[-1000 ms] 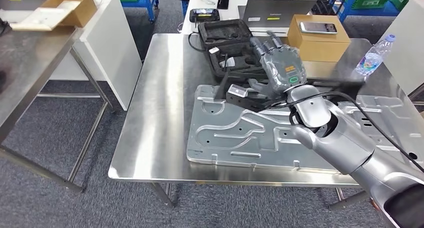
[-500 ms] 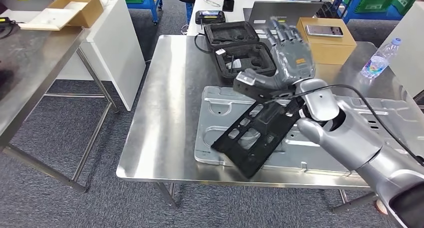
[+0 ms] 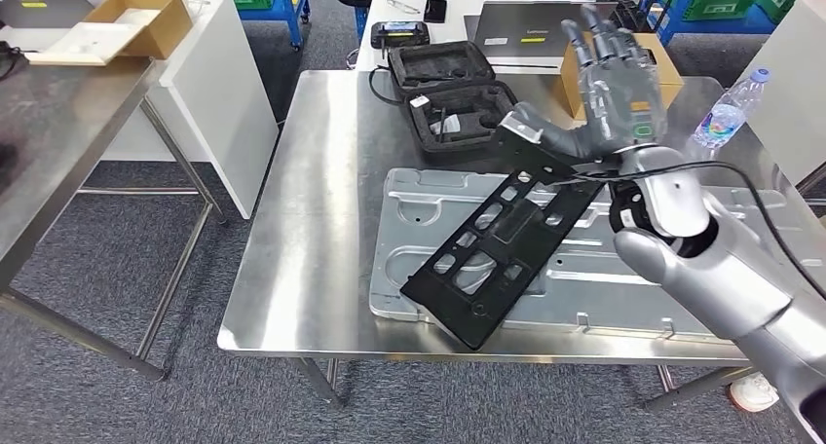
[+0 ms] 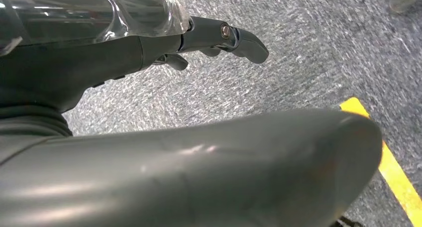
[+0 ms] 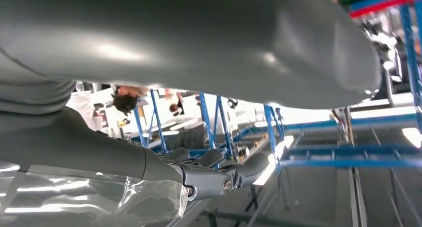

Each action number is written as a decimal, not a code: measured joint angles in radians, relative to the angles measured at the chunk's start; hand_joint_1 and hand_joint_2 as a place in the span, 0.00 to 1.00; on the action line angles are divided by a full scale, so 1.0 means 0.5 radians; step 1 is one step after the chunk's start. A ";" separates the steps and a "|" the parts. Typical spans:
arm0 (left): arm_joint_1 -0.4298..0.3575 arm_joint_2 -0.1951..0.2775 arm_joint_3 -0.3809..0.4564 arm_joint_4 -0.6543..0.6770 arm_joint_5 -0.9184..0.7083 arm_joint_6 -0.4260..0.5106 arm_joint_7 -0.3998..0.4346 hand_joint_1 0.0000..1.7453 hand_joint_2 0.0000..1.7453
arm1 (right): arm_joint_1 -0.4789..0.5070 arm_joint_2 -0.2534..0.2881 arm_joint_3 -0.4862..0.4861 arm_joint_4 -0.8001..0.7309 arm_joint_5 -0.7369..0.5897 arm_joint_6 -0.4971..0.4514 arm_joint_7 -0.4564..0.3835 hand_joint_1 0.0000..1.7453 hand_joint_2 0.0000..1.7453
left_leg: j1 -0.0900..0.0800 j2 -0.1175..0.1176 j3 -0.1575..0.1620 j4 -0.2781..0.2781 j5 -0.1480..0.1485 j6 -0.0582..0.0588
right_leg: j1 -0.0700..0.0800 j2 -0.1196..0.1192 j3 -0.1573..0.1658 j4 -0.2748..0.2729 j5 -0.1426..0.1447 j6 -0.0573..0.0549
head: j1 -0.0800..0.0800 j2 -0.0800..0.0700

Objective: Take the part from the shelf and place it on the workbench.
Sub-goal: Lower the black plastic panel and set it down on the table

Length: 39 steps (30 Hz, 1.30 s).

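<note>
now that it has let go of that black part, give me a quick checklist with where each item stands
1. Part released: ok. The right hand is open and has let go of the black part.
2. Part over the bench: ok. It is at an angle over the workbench, mostly over the grey metal panel.
3. Part resting down: cannot tell. Its lower end is near the front edge; contact is unclear.
4. Overhang risk: not ok. The lower corner sits close to the bench's front edge.
5. Nearby clutter: ok. The open black case and water bottle are clear of the part.
6. Left hand: ok. It hangs over the floor and holds nothing.
</note>
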 joint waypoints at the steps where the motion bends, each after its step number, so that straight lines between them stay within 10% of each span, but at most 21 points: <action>1: 0.006 0.000 0.002 0.000 0.009 0.003 -0.004 0.00 0.00 | 0.021 -0.022 -0.015 -0.044 -0.001 -0.008 0.010 0.00 0.00 | -0.007 0.000 0.008 -0.014 -0.004 0.009 | 0.001 0.001 -0.001 0.000 0.001 0.010 | 0.001 0.000; 4: 0.027 0.000 0.011 0.000 0.038 0.011 -0.015 0.00 0.00 | 0.112 -0.102 -0.065 -0.198 -0.003 -0.014 0.049 0.00 0.00 | -0.008 -0.001 0.015 -0.029 0.010 0.047 | -0.012 0.000 -0.008 0.029 -0.028 0.040 | 0.002 0.000; 8: 0.049 0.002 0.027 0.001 0.061 0.018 -0.030 0.00 0.00 | 0.255 -0.213 -0.149 -0.414 0.008 -0.014 0.102 0.00 0.00 | -0.005 0.003 0.022 -0.039 0.016 0.076 | -0.015 -0.001 -0.229 0.519 -0.277 0.057 | 0.012 0.000; 10: 0.062 0.002 0.035 0.001 0.069 0.021 -0.039 0.00 0.00 | 0.361 -0.264 -0.188 -0.522 0.023 -0.015 0.127 0.00 0.00 | -0.006 0.005 0.025 -0.038 0.014 0.077 | -0.017 -0.001 -0.283 0.625 -0.287 0.061 | 0.013 0.000; 15: 0.077 0.002 0.057 0.001 0.090 0.029 -0.062 0.00 0.00 | 0.615 -0.387 -0.362 -0.798 0.077 -0.022 0.170 0.00 0.00 | -0.017 -0.004 0.034 -0.026 -0.005 0.051 | -0.018 -0.007 0.016 0.040 -0.040 0.054 | 0.013 0.000; 20: 0.098 0.002 0.070 0.001 0.105 0.044 -0.075 0.00 0.00 | 0.896 -0.496 -0.562 -1.018 0.090 -0.057 0.203 0.00 0.00 | -0.006 0.000 -0.003 0.064 -0.082 0.010 | -0.008 -0.005 0.029 0.005 -0.028 -0.006 | 0.011 0.000; 23: 0.107 0.002 0.079 0.001 0.116 0.047 -0.080 0.00 0.00 | 1.071 -0.542 -0.686 -1.119 0.101 -0.081 0.214 0.00 0.00 | -0.002 0.003 -0.173 0.466 -0.293 -0.008 | -0.007 -0.010 0.026 0.005 -0.026 -0.022 | 0.006 0.000; 25: 0.113 0.002 0.084 0.001 0.122 0.050 -0.083 0.00 0.00 | 1.191 -0.560 -0.762 -1.172 0.114 -0.090 0.216 0.00 0.00 | -0.003 0.003 -0.229 0.608 -0.329 -0.008 | -0.004 -0.010 0.024 0.005 -0.026 -0.022 | 0.005 0.000; 30: 0.111 0.005 0.100 0.001 0.121 0.065 -0.084 0.00 0.00 | 1.447 -0.582 -0.973 -1.290 0.131 -0.125 0.209 0.00 0.00 | -0.027 0.004 0.080 0.007 -0.074 0.043 | 0.001 -0.007 0.030 0.006 -0.024 -0.013 | 0.004 0.000; 34: 0.115 0.006 0.104 0.001 0.114 0.070 -0.077 0.00 0.00 | 1.622 -0.587 -1.115 -1.357 0.146 -0.160 0.200 0.00 0.00 | -0.030 0.006 0.101 -0.059 -0.041 0.065 | -0.004 -0.007 0.021 0.014 -0.029 0.024 | 0.006 0.000; 39: 0.116 0.002 0.109 0.001 0.112 0.065 -0.071 0.00 0.00 | 1.830 -0.579 -1.271 -1.402 0.175 -0.221 0.178 0.00 0.00 | -0.024 0.011 0.099 -0.076 -0.016 0.090 | -0.013 -0.007 -0.202 0.552 -0.323 0.056 | 0.017 0.000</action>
